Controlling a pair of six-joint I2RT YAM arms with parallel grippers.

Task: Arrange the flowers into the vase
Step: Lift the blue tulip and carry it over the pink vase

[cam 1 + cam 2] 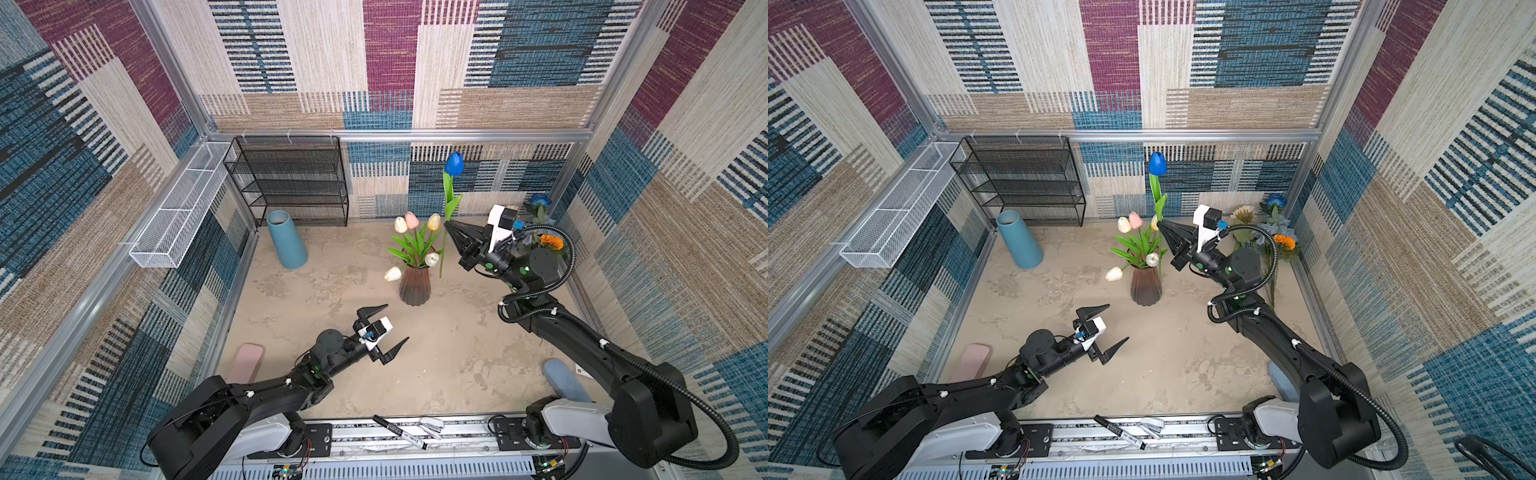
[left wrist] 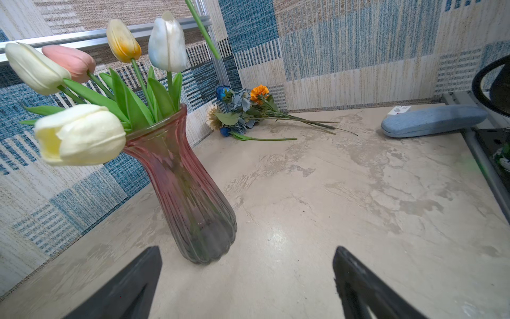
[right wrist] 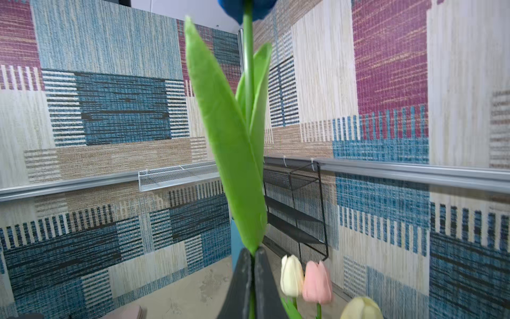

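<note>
A ribbed reddish glass vase stands mid-table with white, pink and yellow tulips in it. My right gripper is shut on the stem of a blue tulip, held upright; the stem's lower end hangs just right of the vase's neck. My left gripper stands open and empty in front of the vase. An orange bloom, a deep-blue rose and a cream sunflower lie in the back right corner.
A tall blue cylinder stands at the back left beside a black mesh shelf; a white wire basket hangs on the left wall. A pink case lies front left, a blue case front right, and a marker lies on the front rail.
</note>
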